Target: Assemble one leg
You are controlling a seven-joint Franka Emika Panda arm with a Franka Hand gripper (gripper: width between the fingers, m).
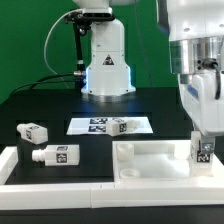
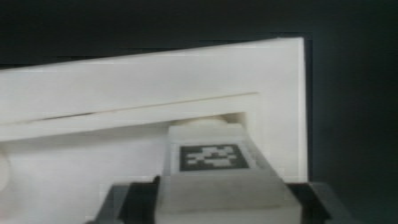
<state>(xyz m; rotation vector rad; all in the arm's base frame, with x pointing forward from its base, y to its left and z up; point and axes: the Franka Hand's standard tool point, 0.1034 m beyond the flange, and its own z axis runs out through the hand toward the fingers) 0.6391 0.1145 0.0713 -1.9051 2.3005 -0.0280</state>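
My gripper [image 1: 203, 141] is at the exterior view's right, shut on a white leg [image 1: 204, 153] with a marker tag. It holds the leg upright at the right end of the large white tray-shaped part [image 1: 150, 166]. In the wrist view the leg [image 2: 217, 165] sits between my two dark fingers [image 2: 128, 203], with its tagged side showing and its far end over the tray-shaped part [image 2: 143, 90] near a corner. I cannot tell whether the leg touches the part. Two more legs [image 1: 33, 131] [image 1: 57, 154] lie on the table at the left.
The marker board [image 1: 96, 127] lies mid-table, and a small tagged block [image 1: 120, 125] sits on it. The robot base [image 1: 106, 60] stands behind it. A white raised border [image 1: 8, 165] runs along the front left of the black table.
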